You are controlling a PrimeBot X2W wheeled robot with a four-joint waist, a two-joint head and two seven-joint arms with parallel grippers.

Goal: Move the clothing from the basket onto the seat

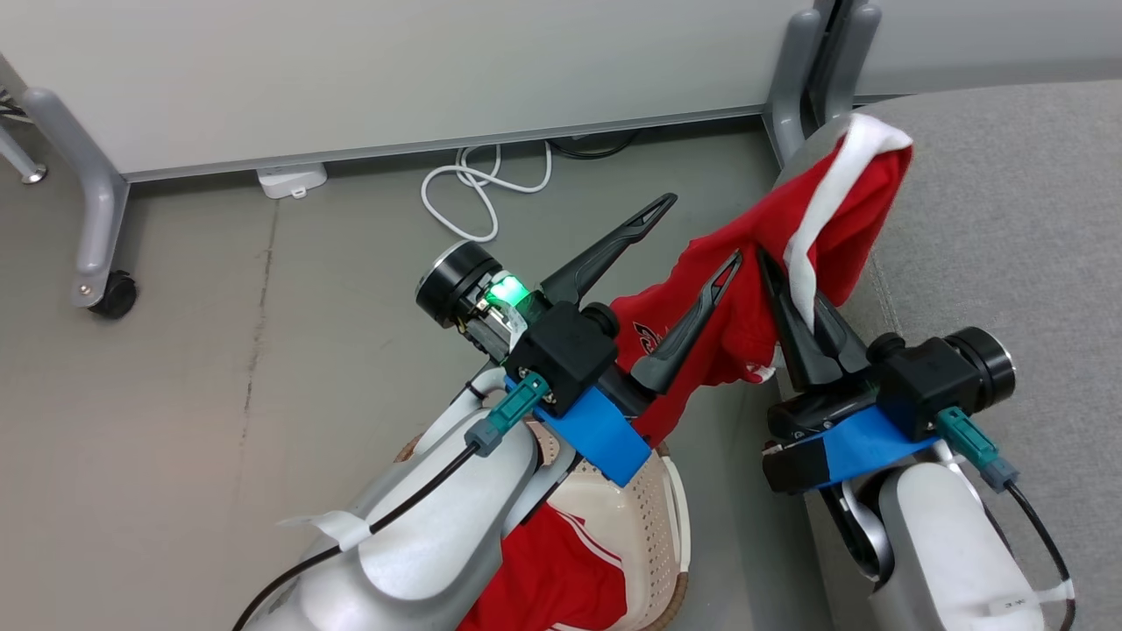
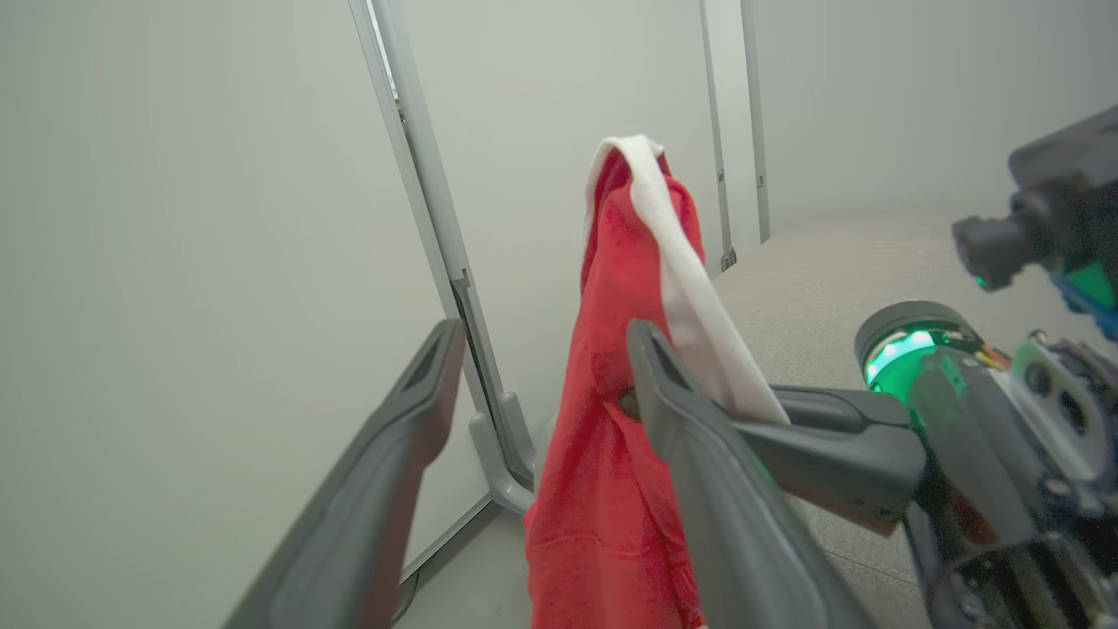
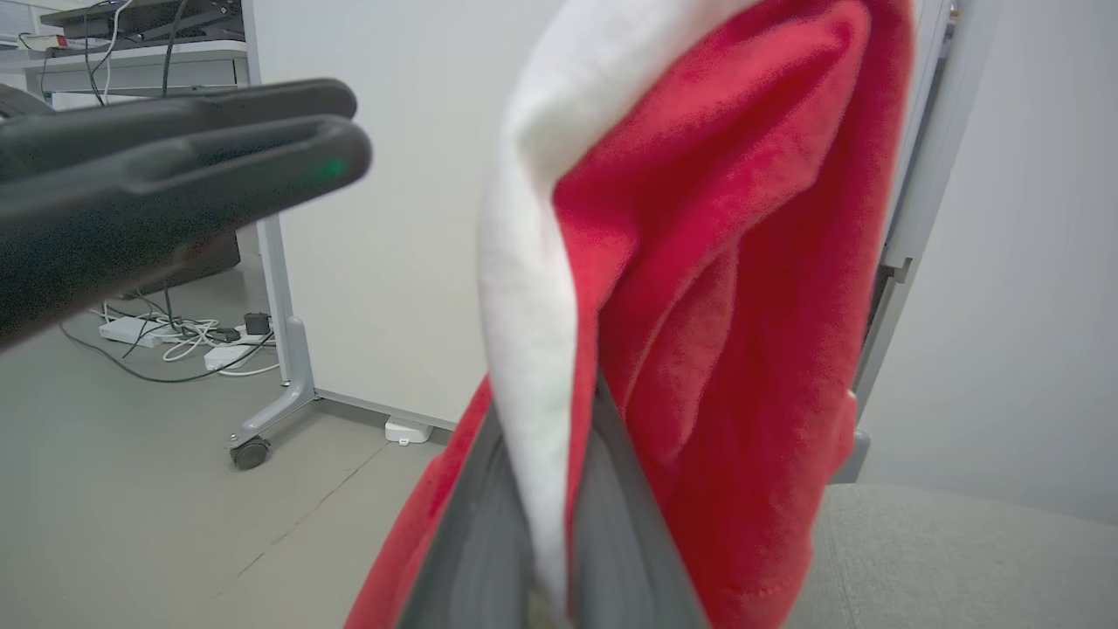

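Half done: pinches red garment in right gripper over edge of seat, holds left gripper wide, leaves clothing in basket.

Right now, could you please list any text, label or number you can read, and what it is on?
Dark print on the lifted red garment: partly folded away, unreadable.
White sticker on the right forearm: too small to read.
No text can be quoted.
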